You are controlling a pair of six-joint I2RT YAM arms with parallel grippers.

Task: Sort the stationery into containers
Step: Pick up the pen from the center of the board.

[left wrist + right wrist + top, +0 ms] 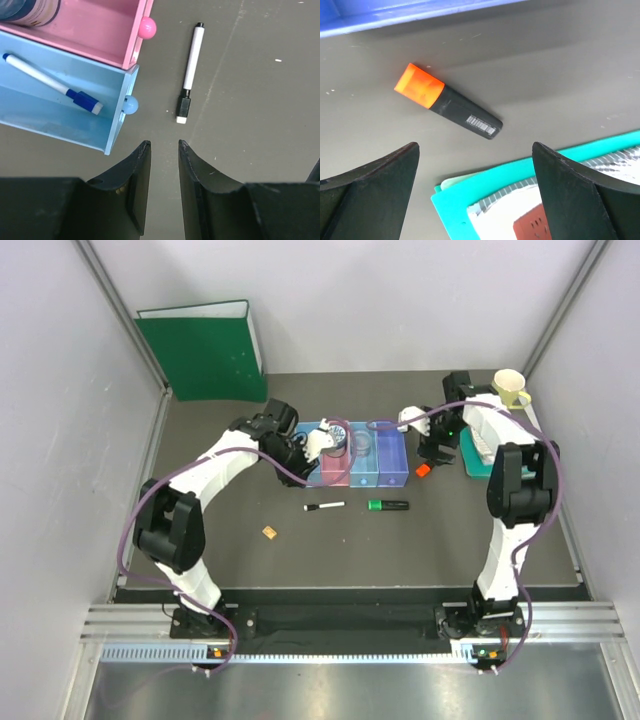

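The right fingers (375,190) stand wide apart over the orange-capped highlighter (447,107), lying just beside the bin row (395,476), likely to grasp it; the left fingers (135,190), narrowly apart, hold nothing.

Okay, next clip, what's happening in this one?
Two arms are sorting stationery into a row of bins. The left tool, slightly open and empty, hangs beside the leftmost light blue bin, where a blue-capped pen lies. The right tool is wide open above the orange-capped highlighter on the table. A black-capped pen, a green-capped highlighter and a tan square lie loose on the table.
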